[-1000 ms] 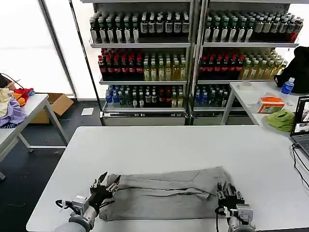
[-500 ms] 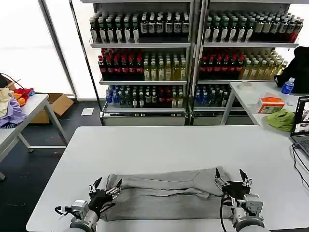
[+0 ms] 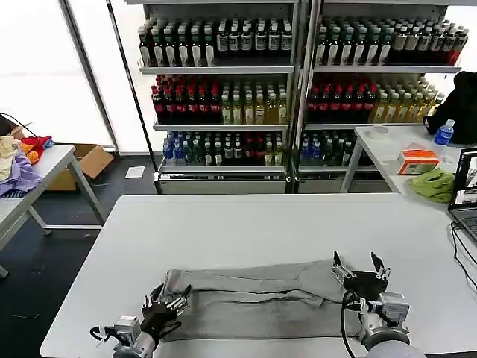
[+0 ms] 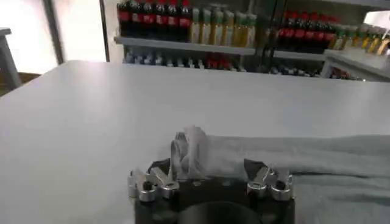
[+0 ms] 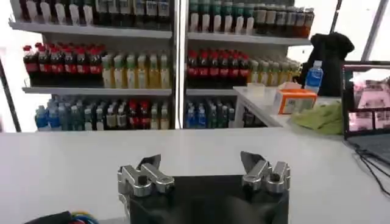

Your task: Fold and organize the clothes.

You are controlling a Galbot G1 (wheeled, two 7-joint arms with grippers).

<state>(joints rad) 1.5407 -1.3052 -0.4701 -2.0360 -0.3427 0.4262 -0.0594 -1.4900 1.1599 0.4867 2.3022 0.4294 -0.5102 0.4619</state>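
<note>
A shop-like test room: tall white metal shelving racks (image 3: 298, 74) along the far wall hold rows of bottled drinks (image 3: 216, 104), with plain white work tables (image 3: 246, 231) in front and an open cardboard box (image 3: 91, 159) on the dark floor at left.

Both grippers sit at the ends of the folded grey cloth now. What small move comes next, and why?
Probably lower the right gripper onto its end of the grey cloth and close. It hangs open above the table, while the closed left gripper has cloth bunched between its fingers; both ends likely need a grip before another fold.
</note>
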